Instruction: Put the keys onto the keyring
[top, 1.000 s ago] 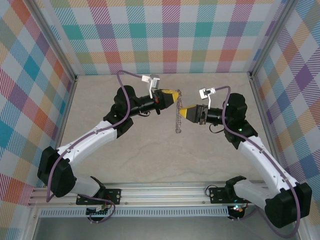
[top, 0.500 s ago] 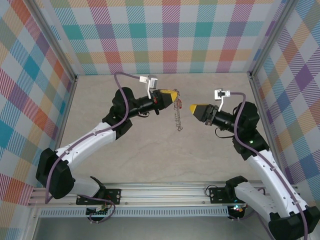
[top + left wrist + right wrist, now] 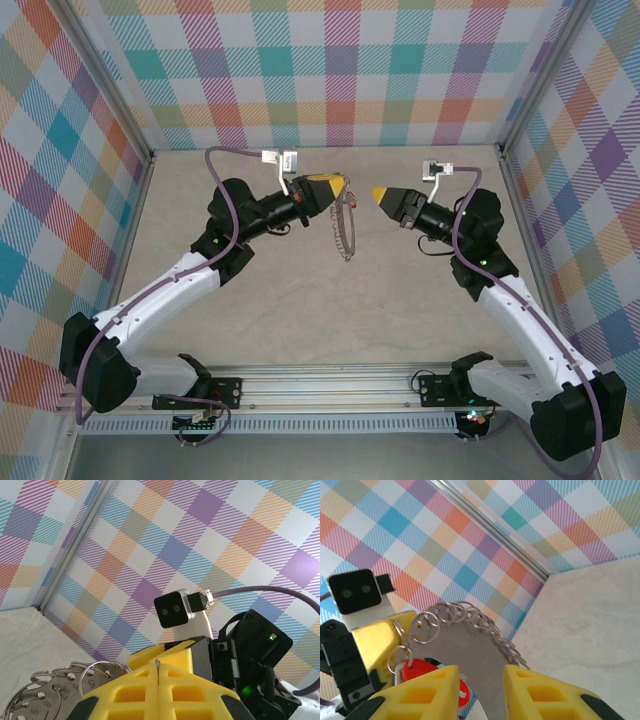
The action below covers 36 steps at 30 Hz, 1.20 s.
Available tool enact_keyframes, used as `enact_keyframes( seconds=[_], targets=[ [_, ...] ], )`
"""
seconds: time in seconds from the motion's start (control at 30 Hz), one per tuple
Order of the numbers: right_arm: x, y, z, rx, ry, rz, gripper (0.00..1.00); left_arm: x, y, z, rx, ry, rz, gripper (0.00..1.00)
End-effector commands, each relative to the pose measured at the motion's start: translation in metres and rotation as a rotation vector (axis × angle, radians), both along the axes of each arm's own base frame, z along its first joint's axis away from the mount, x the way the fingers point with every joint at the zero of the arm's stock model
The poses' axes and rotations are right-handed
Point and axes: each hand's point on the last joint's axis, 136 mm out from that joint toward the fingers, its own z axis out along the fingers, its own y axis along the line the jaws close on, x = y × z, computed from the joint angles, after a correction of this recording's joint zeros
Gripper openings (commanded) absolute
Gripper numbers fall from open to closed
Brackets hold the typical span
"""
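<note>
Pinching the keyring (image 3: 470, 650) aloft over the table (image 3: 300, 300) in shut left fingers (image 3: 125, 695), with the red-tagged keys (image 3: 417, 670) dangling at its loops. Opposite, just apart: right fingers (image 3: 427, 690) parted, empty. Best approached slowly, without knocking the ring.

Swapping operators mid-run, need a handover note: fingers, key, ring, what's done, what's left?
Left gripper: shut on the keyring, which dangles from its fingers.
Right gripper: open and empty, facing the keyring across a gap.
Key: its red tag sits at the keyring's edge loops beside the left fingers. It looks hung from a loop, but I can't confirm it is threaded.
Done: keyring lifted, key apparently on it.
Left: verify the key is on, then set the keyring down.
</note>
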Motion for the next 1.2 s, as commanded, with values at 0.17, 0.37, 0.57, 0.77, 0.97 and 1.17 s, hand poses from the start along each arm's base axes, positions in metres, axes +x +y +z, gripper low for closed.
enact_keyframes(
  seconds=[0.17, 0.37, 0.57, 0.77, 0.97, 1.17],
  targets=[
    [0.006, 0.011, 0.047, 0.083, -0.128, 0.036, 0.30, -0.002, 0.006, 0.010, -0.048, 0.010, 0.013, 0.00],
    [0.002, 0.022, 0.047, 0.091, -0.144, 0.059, 0.30, 0.002, 0.006, 0.005, -0.069, 0.029, 0.015, 0.00],
    [-0.007, 0.037, 0.047, 0.092, -0.162, 0.099, 0.32, 0.007, 0.006, 0.001, -0.075, 0.047, 0.017, 0.00],
    [-0.005, 0.043, 0.038, 0.080, -0.142, 0.105, 0.37, 0.012, 0.003, 0.001, -0.086, 0.053, 0.013, 0.00],
    [-0.003, 0.044, 0.033, 0.068, -0.133, 0.102, 0.33, 0.015, 0.001, -0.002, -0.090, 0.062, 0.012, 0.00],
    [0.000, 0.048, 0.028, 0.060, -0.120, 0.119, 0.30, 0.017, 0.000, -0.003, -0.098, 0.068, 0.009, 0.00]
  ],
)
